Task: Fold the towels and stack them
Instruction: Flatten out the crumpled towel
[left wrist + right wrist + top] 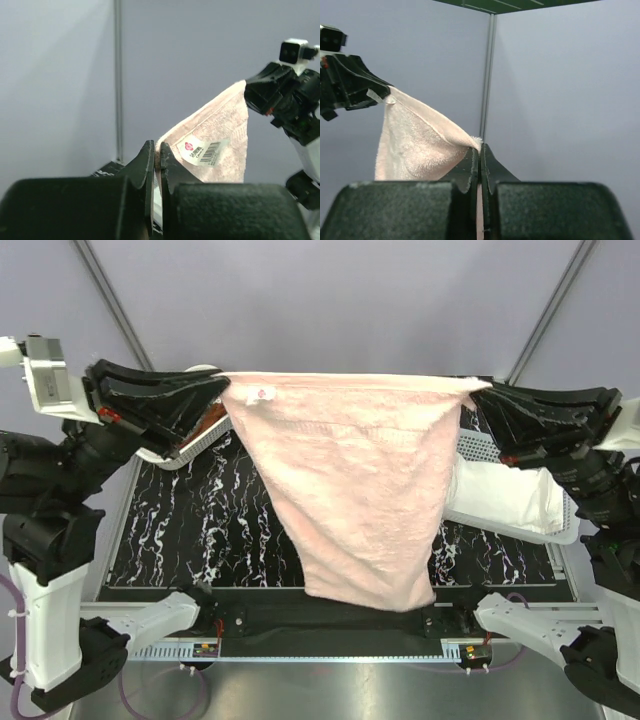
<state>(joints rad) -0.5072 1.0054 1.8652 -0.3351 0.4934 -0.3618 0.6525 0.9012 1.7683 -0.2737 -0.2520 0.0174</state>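
I hold both arms raised and spread wide. My left claw (222, 390) and right claw (470, 392) are each clenched on a top corner of the pale pink towel (350, 490), which hangs stretched between them above the table (180, 530). My left wrist view makes out the barcode on its label (202, 151); only the overhead view shows the towel's narrowing lower edge.

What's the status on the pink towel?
Left claw shut on pink towel corner; right claw shut on opposite corner. Towel spread aloft, hanging between them. Nothing blocking.
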